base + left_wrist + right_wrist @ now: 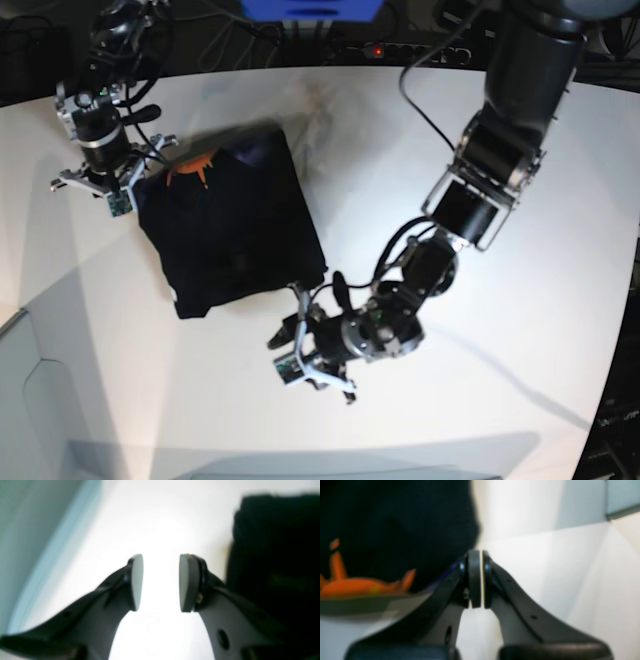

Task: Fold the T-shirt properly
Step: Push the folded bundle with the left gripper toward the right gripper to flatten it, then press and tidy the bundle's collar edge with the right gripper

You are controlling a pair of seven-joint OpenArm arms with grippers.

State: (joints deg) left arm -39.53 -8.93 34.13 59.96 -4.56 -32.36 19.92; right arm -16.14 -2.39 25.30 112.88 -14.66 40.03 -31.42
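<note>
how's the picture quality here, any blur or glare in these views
Left wrist: table blown out white, T-shirt a soft black blur. Right wrist: all soft, orange print smeared. Base: sharpest, with arm shadows on the table.

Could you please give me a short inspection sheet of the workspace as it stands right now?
Surface: white table, bare around the shirt.
Job's things: black T-shirt folded into a rough rectangle, orange print showing at its far edge.
Clutter: nothing seen.
Grippers: left tool open, empty, beside the shirt; right tool shut, empty, at the shirt's corner.
Cables: black cables along the left arm.
Surroundings: dark equipment behind the table.
</note>
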